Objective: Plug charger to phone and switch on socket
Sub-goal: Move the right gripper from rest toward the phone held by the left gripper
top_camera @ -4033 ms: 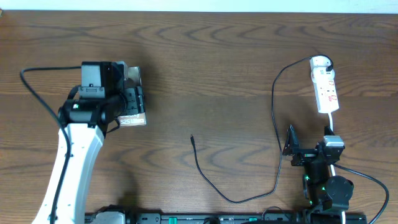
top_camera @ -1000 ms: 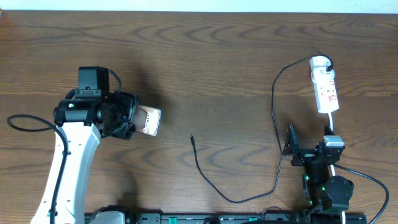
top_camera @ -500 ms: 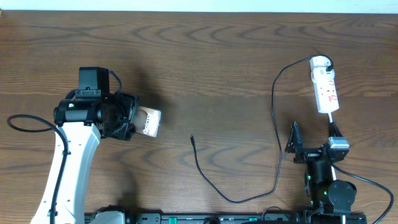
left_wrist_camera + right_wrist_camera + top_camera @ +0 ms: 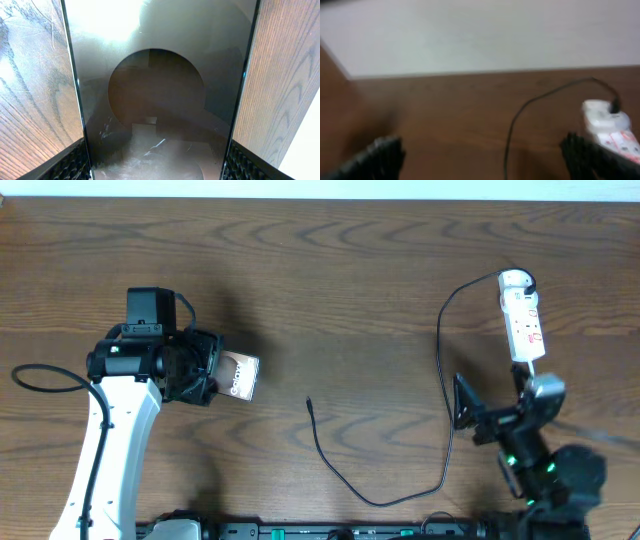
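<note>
Toward the left of the surface (image 4: 330, 270), the left jaws (image 4: 208, 370) clamp the phone (image 4: 240, 376) across its long edges; its long axis runs left to right and its "Galaxy" end sticks out rightward. The charger (image 4: 340, 472) lies mid-surface with its tip pointing away from the robot, well apart from both jaws. The right jaws (image 4: 492, 402) gape wide and empty near the socket (image 4: 523, 315), which lies front to back with its rounded end farthest.

One phone (image 4: 238, 375), one charger (image 4: 438, 348), one socket (image 4: 522, 317)
</note>
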Controlling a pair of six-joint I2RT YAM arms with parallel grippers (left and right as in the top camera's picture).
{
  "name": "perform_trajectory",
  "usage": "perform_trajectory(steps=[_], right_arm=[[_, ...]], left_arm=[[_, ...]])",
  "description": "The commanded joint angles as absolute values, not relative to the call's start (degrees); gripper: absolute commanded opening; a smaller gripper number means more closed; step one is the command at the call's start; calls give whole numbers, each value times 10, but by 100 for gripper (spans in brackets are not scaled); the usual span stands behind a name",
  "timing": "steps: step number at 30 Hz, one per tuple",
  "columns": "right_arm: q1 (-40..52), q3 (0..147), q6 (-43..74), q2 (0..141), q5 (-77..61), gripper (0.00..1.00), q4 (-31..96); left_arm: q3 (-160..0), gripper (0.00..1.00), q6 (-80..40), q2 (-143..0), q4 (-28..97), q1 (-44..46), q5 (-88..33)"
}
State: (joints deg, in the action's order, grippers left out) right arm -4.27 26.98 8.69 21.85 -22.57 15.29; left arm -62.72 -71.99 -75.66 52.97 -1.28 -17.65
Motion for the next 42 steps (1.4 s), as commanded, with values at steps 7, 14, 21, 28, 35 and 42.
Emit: perform_trajectory(steps=[7, 14, 21, 28, 35, 42], right_arm=[[-39, 559, 18, 623, -603, 99, 308], [18, 614, 103, 837, -758, 99, 283], [90, 614, 253, 952, -754, 99, 195], [196, 614, 274, 993, -681, 99, 134], [282, 614, 274, 993, -582, 99, 120], [324, 614, 275, 993, -525, 99, 108]], left_arm=[[-640, 7, -718, -756, 531, -11, -175], [-640, 7, -718, -756, 531, -11, -174], [-640, 7, -718, -756, 531, -11, -174], [-640, 7, -779, -756, 531, -11, -174], [-640, 8, -843, -756, 538, -3, -175], [-640, 7, -902, -757, 539, 46, -144]])
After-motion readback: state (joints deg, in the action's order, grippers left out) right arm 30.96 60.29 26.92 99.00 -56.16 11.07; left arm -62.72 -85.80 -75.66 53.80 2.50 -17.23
